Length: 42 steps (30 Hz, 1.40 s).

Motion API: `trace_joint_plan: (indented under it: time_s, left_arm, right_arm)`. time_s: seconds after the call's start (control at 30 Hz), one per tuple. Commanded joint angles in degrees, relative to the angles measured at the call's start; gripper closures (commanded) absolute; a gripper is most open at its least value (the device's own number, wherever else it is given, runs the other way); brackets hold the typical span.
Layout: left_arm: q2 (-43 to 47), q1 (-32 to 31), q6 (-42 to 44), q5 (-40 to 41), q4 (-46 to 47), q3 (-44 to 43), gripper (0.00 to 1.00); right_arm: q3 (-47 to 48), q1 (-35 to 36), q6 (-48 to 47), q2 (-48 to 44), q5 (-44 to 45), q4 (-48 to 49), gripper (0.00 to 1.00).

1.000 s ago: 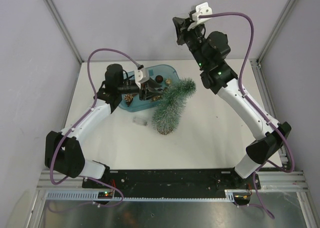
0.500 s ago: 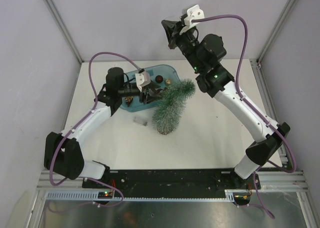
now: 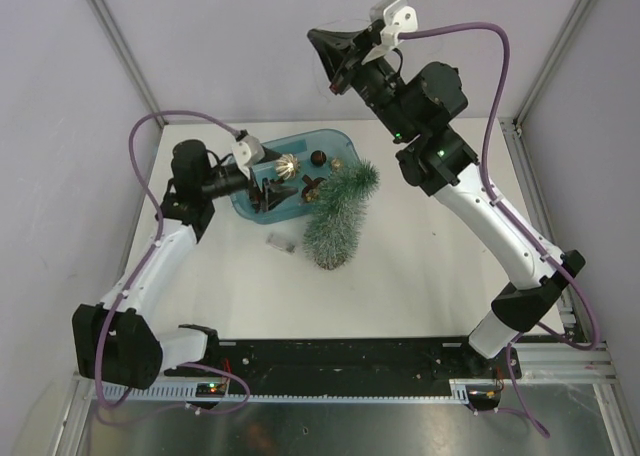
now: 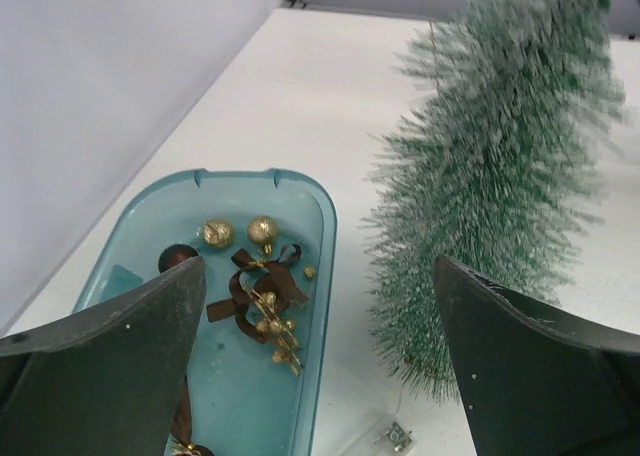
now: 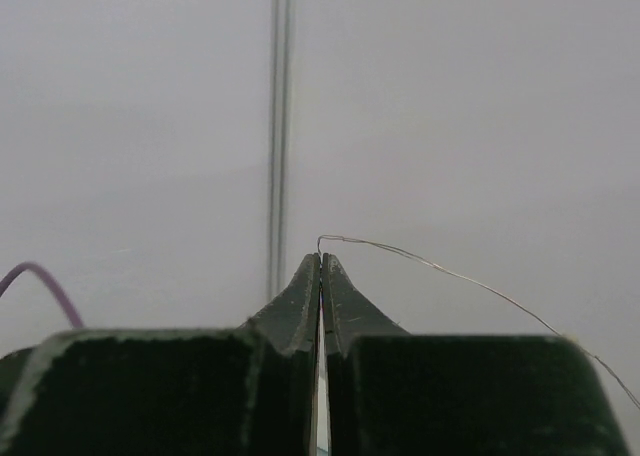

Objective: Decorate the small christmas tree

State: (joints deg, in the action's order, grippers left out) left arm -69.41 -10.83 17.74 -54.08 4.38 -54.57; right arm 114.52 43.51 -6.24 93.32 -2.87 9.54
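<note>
The small christmas tree (image 3: 338, 216) is tilted on the white table, its base toward me and its tip beside the blue tub (image 3: 250, 204). In the left wrist view the tree (image 4: 500, 176) fills the right side. My left gripper (image 3: 268, 188) hangs open over the tub (image 4: 318, 238), nothing between its fingers (image 4: 140, 356). Gold baubles (image 4: 240, 233) and a brown ribbon bow (image 4: 250, 288) lie in the tub. My right gripper (image 3: 314, 40) is raised high at the back, shut on a thin wire (image 5: 450, 271) that trails off to the right.
A small clear box (image 3: 279, 242) lies on the table (image 3: 420, 266) between tub and tree base, also seen as a small clear box (image 4: 398, 436) in the left wrist view. A gold spiky ornament (image 3: 288, 166) and a dark ball (image 3: 317, 158) sit in the tub. Grey walls close in on three sides.
My left gripper has opened wide and pulled back to the left along the tub. My right gripper has swung left and a little higher, still pinching the wire.
</note>
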Motion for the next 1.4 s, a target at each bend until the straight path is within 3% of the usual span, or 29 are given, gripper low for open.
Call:
trace_joint_plan:
  time_s: [0.0,0.17,0.43,0.73,0.93,1.13,1.2,1.37]
  left_arm:
    - [0.5,1.1,-9.9,-4.2,3.3,-8.4,0.0]
    - [-1.1,0.9,-29.2,-7.8,14.0,-11.6,0.0]
    - [-2.9,-0.5,-43.6,-7.5,23.2,-12.4,0.05]
    - [-1.9,-2.4,-35.9,-2.2,23.7,-7.8,0.15]
    - [-1.4,-2.4,-28.2,10.6,21.9,-3.2,0.3]
    - [-1.6,-2.7,-27.7,12.1,21.6,-2.5,0.29]
    - [-1.3,-2.9,-27.4,11.6,21.7,-2.1,0.35]
    - [-0.3,-2.9,-23.3,14.5,20.5,-0.7,0.8]
  right_arm:
    - [3.3,2.9,-1.3,-0.2,-1.5,-1.7,1.0]
    - [3.5,5.3,-2.0,0.5,-1.2,-2.6,1.0]
    - [6.0,8.1,-2.5,3.2,-1.4,-3.3,1.0]
    - [10.1,9.6,-4.3,5.3,-0.7,-4.5,1.0]
    - [10.9,9.7,-4.5,5.2,-0.7,-4.8,1.0]
    - [11.1,10.2,-5.1,5.1,-0.7,-4.8,1.0]
    - [11.8,10.1,-5.5,5.4,-0.5,-5.2,1.0]
    - [12.5,10.1,-7.3,5.4,0.9,-5.6,1.0]
